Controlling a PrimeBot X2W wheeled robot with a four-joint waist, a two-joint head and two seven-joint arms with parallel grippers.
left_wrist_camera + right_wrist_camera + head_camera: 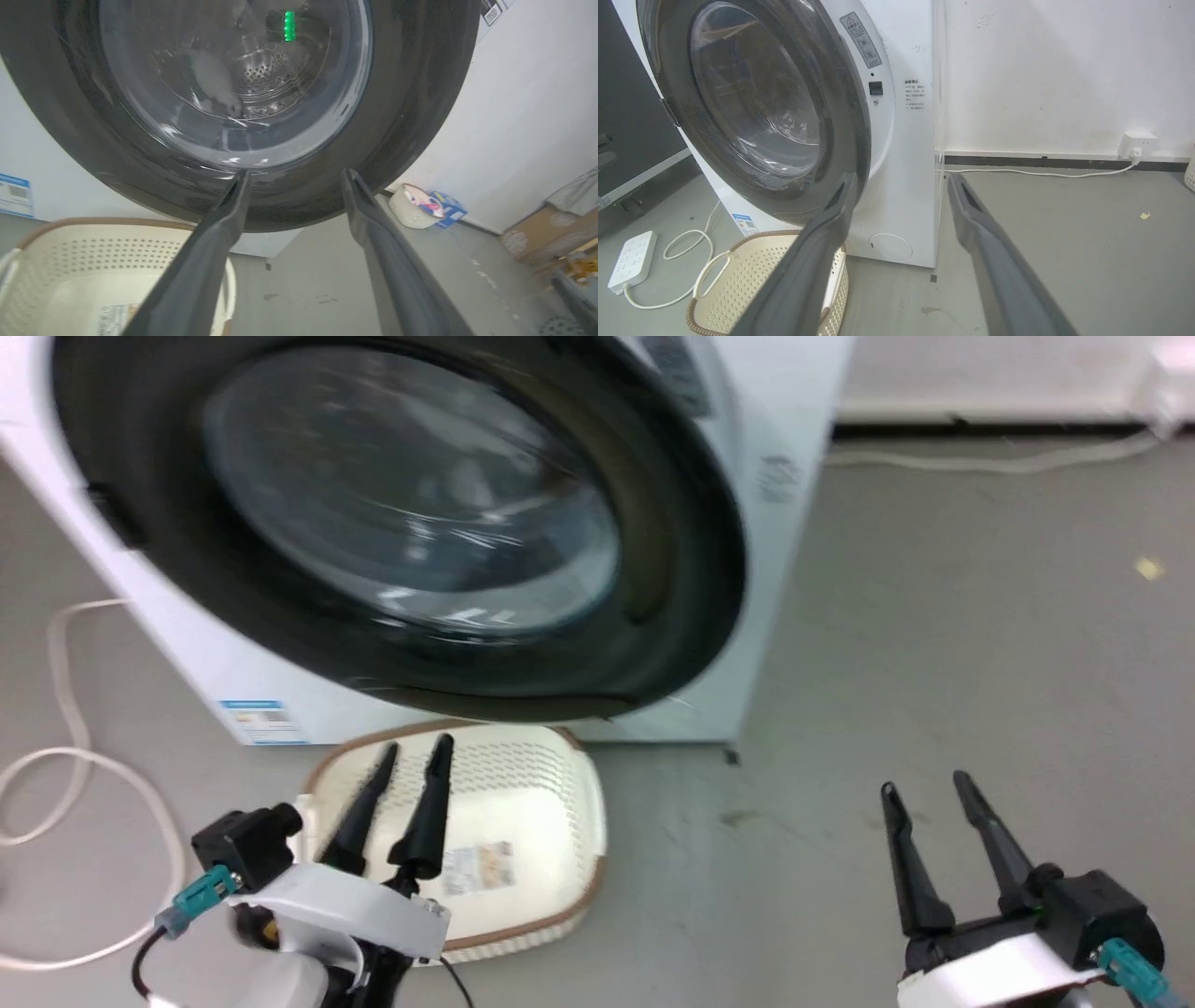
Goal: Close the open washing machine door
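The washing machine door is a wide black ring around a bulging glass window. It stands close over the front of the white washing machine. In the right wrist view the door has its free edge a little off the front panel, and the latch slot beside it is uncovered. The steel drum shows through the glass. My left gripper is open and empty below the door's lower rim. My right gripper is open and empty over the floor, to the machine's right.
A cream perforated laundry basket lies on the floor under the door, beneath my left fingers. A white cable loops at the left, near a power strip. A wall socket feeds another cable. A small basket stands by the wall.
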